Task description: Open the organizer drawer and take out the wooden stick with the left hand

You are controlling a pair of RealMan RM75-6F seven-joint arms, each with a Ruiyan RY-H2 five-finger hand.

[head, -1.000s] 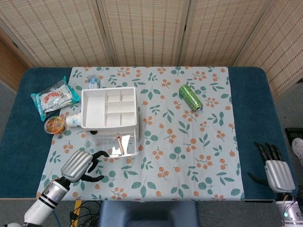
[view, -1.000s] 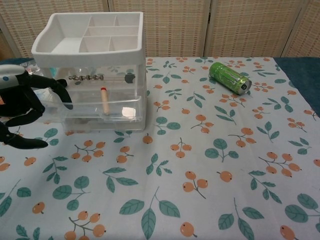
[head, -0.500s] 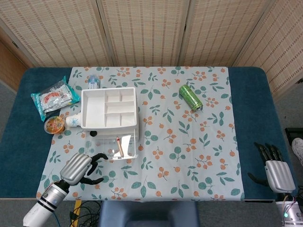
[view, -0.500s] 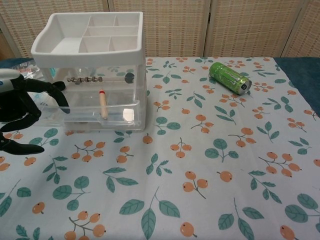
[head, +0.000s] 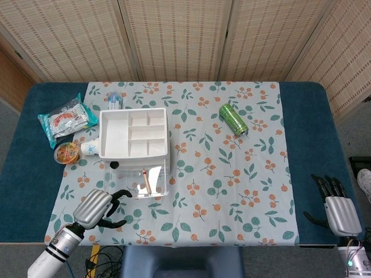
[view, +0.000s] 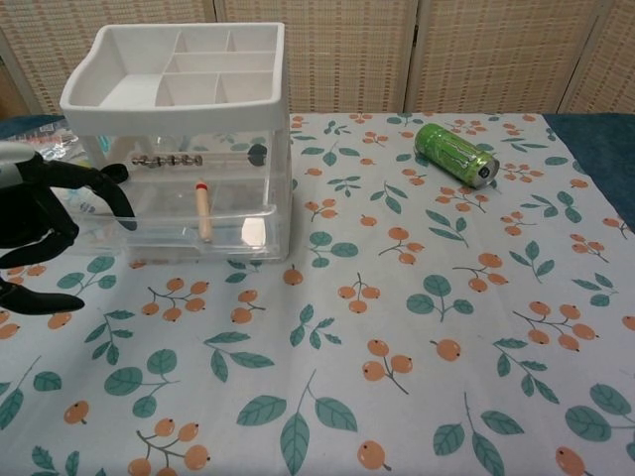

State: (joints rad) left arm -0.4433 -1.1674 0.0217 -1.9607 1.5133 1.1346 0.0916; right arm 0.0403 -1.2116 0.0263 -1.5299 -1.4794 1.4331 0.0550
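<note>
wooden stick (head: 146, 179): just one, lying in the pulled-out clear drawer (head: 143, 181), red-tipped end toward the organizer's back. Nothing is touching it.
drawer: one, see-through, sticking out from under the organizer (head: 134, 132) toward the robot. In the chest view a row of small dark metal bits sits behind the stick, inside the clear body.
organizer: one white unit with a divided tray on top (several compartments, all look bare from here). It stands on the floral cloth (head: 232, 174).
left hand (head: 95, 207): near the drawer's front left corner, on the robot's side of it, fingers (view: 104, 183) curled and apart, holding nothing. I can't tell if a fingertip touches the drawer wall.
right hand (head: 338, 208): way off at the far right edge of the surface (head: 307, 127), fingers straight and slightly spread, holding nothing.
green can (head: 233, 119): one, on its side, well right of the organizer.
snack stuff: one packet (head: 66, 119), one small round cup (head: 66, 153), one bottle (head: 113, 99), all left of or behind the organizer.
</note>
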